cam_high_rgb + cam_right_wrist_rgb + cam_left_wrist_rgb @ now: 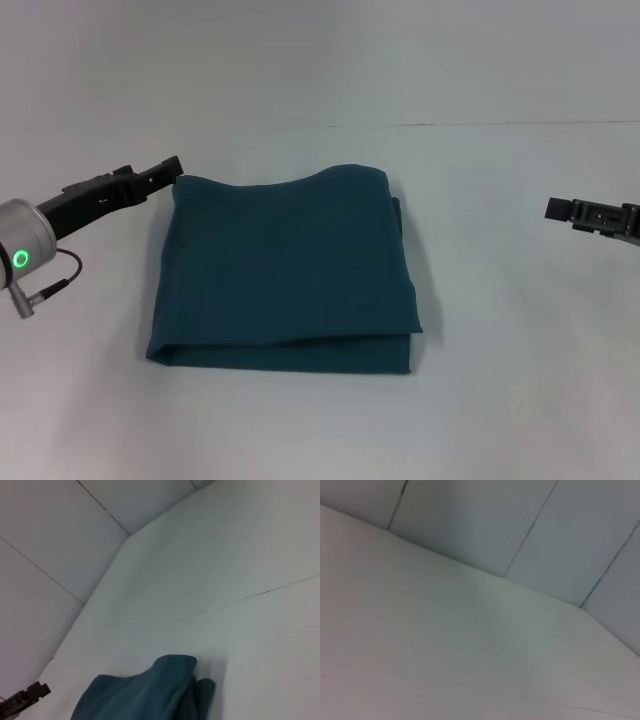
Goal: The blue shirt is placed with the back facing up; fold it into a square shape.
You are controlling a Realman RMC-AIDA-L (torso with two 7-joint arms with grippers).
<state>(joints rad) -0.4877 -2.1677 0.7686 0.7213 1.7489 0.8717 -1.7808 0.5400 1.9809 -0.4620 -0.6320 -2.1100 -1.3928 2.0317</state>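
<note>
Lying folded at the middle of the tabletop [520,400], the blue shirt [285,270] already reads as a near-square stack of layers.

- Near edge: a thick doubled fold runs along the side closest to the robot, upper layer sitting slightly back from the lower one. Best place to take hold, by my judgement, is a corner of this stack, pinching all layers together.
- Handling: soft, limp cloth, light for its bulk. Likely to sag and slide layer over layer if lifted by one ply; not fragile, not slippery on the tabletop as far as can be told.
- Far edge: wavy, a little raised, with a stray flap showing at the far right corner.
- Left tool [168,168]: just beside the shirt's far left corner, holding nothing; open or closed, cannot tell.
- Right tool [560,210]: well apart toward the right edge, empty; finger state cannot be told.
</note>
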